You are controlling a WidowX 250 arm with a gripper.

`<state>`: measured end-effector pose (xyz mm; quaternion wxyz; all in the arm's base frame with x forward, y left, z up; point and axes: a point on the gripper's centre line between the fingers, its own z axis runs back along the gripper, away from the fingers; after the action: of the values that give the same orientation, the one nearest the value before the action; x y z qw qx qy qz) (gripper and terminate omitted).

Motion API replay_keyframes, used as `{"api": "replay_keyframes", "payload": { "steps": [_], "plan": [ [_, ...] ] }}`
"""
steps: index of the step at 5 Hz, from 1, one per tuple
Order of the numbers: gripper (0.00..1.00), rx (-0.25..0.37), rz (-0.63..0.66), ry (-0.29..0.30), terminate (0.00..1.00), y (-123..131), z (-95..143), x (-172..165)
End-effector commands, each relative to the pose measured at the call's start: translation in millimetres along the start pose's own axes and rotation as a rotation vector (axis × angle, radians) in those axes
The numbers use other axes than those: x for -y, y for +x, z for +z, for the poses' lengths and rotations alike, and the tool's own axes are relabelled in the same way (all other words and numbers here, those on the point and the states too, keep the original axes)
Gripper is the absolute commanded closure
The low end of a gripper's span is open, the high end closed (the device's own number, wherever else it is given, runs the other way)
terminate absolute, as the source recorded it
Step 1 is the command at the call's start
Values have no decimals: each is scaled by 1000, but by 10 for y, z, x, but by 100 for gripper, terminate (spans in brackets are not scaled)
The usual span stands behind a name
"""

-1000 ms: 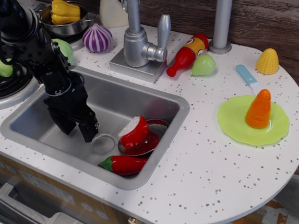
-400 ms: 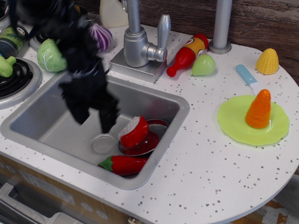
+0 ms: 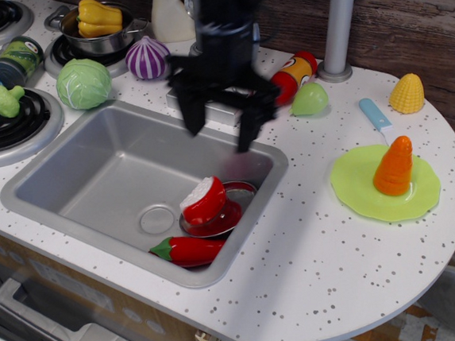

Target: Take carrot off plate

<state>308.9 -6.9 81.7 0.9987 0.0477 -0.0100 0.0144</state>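
On the white speckled worktop [image 3: 316,266], at its right, the ribbed orange plastic cone of the carrot [image 3: 394,166] stands upright on the flat lime-green round plate [image 3: 356,187]. Farther back, the black gripper [image 3: 219,127] hangs over the steel sink's [image 3: 93,178] rear edge, jaws spread apart and empty, well apart from the carrot.

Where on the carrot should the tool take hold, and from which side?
Grip the carrot around its ribbed middle, coming down from above. It stands upright on the plate, wide base down and narrow tip up, so the sides are free all round. The open tool is over the sink, well left of it.
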Motion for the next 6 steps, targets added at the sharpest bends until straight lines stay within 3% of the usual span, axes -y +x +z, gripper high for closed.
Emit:
{"api": "replay_keyframes", "payload": {
  "steps": [1, 2, 3, 4, 6],
  "plan": [
    [0, 90, -28, -34, 0, 325, 342, 600],
    [0, 53, -25, -116, 0, 479, 539, 964],
    [0, 44, -11, -143, 0, 563, 687, 1259],
    [0, 56, 18, -167, 0, 573, 652, 1427],
    [0, 118, 37, -211, 0, 550, 231, 1247]
  ]
}}
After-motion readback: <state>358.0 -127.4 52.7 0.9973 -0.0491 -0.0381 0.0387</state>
